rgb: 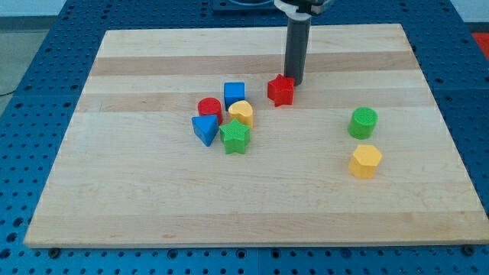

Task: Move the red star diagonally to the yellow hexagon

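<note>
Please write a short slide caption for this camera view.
My tip touches the red star; the yellow hexagon waits toward the view's bottom right.

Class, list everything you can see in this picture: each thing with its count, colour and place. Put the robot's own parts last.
red star: 1, red, upper middle
blue cube: 1, blue, top of the left cluster
red cylinder: 1, red, cluster's left
yellow block: 1, yellow, rounded, cluster's right
blue triangle: 1, blue, cluster's lower left
green star: 1, green, cluster's bottom
green cylinder: 1, green, view's right
yellow hexagon: 1, yellow, below the green cylinder
wooden board: 1, light wood, under all
blue pegboard: 1, blue, around the board
my tip: 1, dark, at the red star's upper right
</note>
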You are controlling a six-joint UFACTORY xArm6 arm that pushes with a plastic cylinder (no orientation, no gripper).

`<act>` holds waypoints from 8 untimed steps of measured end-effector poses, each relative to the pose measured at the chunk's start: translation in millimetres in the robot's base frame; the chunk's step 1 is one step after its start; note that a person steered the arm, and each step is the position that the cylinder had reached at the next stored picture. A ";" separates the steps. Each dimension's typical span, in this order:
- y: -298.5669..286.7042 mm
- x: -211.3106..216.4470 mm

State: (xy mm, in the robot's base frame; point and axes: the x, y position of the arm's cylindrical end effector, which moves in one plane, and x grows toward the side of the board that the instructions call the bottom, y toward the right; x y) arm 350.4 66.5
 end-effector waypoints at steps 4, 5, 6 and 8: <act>-13.7 15.7; -17.1 15.7; -20.2 15.7; 52.5 15.7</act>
State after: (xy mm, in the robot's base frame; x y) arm 366.1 118.9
